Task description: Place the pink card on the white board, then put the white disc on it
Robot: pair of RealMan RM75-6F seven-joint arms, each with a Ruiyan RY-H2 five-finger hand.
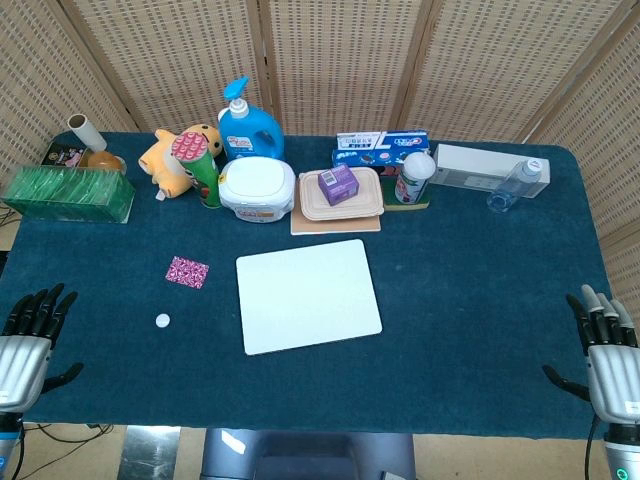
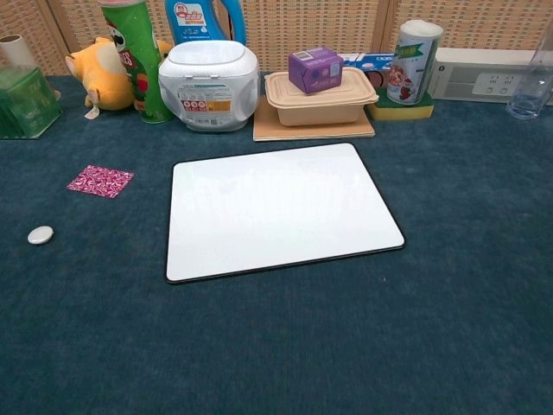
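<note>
Both hands, left hand (image 1: 28, 345) and right hand (image 1: 608, 350), rest empty with fingers spread at the near edge, while the flat pink card (image 1: 187, 271) and small white disc (image 1: 162, 321) (left of the bare white board (image 1: 307, 294)) may slip from fingertips.

left hand (image 1: 28, 345) wrist cropped, right hand (image 1: 606, 350) likewise — bottom edge

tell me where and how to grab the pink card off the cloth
The pink card lies flat on the table cloth, left of the white board. Come from above with the left hand, probably pinching two opposite edges, since nothing stands up to grip.
</note>
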